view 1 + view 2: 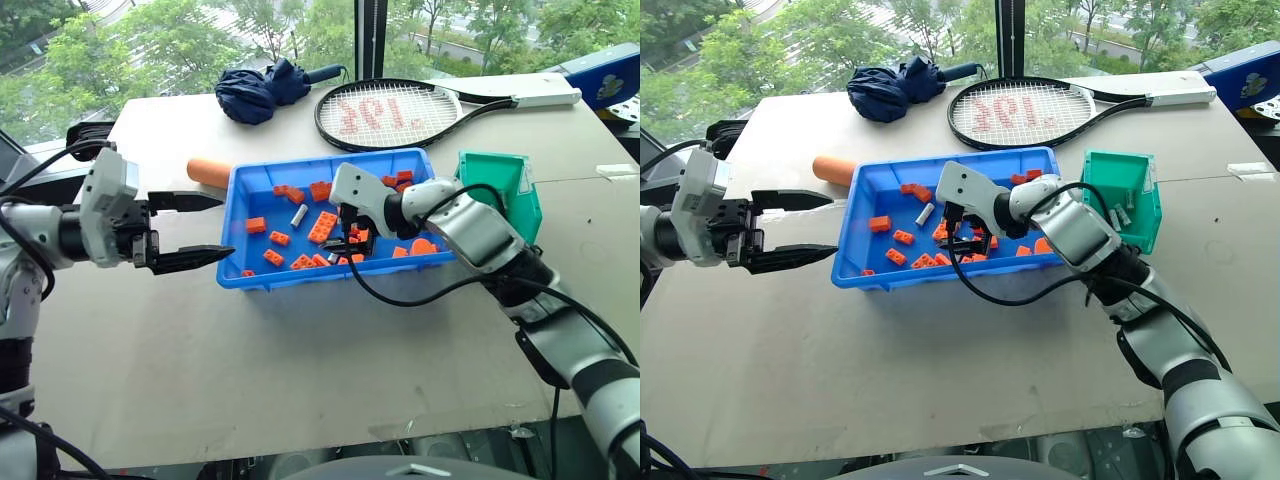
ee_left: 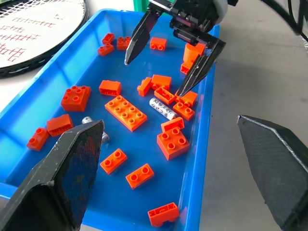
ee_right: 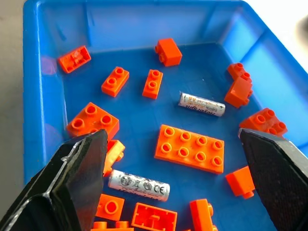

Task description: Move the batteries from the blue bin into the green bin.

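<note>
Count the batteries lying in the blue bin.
2 in the blue bin: one battery just beyond the large flat brick, the other battery on its near side, below the open right hand. Bricks may hide more.

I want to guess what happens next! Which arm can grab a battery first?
Probably the right one. Its tool hangs open inside the blue bin, just above a battery lying among the orange bricks. The left tool is open too, but it sits outside the bin, off to its left side.

Grey table [image 1: 300, 350], window behind, green trees [image 1: 150, 40]
</note>
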You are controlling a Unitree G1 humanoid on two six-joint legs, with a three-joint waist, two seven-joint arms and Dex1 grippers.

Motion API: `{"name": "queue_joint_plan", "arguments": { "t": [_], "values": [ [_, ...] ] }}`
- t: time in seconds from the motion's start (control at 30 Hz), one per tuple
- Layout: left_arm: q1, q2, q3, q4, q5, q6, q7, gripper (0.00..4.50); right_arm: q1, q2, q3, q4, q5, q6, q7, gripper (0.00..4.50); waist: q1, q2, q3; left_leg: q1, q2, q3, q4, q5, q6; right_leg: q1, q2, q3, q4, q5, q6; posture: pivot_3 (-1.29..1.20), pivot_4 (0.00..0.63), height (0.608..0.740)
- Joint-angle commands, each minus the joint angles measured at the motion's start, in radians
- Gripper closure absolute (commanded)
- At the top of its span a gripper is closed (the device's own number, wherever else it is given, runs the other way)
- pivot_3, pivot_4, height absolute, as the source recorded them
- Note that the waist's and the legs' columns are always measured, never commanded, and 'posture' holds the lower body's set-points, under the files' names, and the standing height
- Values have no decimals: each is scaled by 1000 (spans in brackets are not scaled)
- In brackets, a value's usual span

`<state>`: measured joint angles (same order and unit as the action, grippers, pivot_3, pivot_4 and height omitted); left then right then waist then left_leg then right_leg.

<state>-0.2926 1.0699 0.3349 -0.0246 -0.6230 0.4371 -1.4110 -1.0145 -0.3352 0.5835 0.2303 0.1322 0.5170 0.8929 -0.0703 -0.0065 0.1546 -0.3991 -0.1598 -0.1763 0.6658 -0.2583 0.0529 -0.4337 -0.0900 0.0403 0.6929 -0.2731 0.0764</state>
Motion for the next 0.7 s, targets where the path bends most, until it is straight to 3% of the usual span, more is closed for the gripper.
{"name": "queue_joint_plan", "arguments": {
  "t": [0.03,0.4,0.7],
  "values": [
    [12,34,65,-44,-18,10,8,0,-62,18,14,116,-61,-121,91,108,1,0,0,0,0,0,0,0,0,0,0,0,0,0,0,0,150,740],
    [64,41,139,-111,-39,54,31,0,-193,109,47,484,-255,-404,243,108,-3,0,0,0,0,-1,0,0,-1,0,1,0,0,0,0,0,150,740],
    [109,47,180,-134,-49,70,43,0,-184,148,34,513,-301,-454,346,108,-3,0,0,0,0,-2,0,-1,-2,0,2,0,1,0,0,0,150,740]
  ]
}}
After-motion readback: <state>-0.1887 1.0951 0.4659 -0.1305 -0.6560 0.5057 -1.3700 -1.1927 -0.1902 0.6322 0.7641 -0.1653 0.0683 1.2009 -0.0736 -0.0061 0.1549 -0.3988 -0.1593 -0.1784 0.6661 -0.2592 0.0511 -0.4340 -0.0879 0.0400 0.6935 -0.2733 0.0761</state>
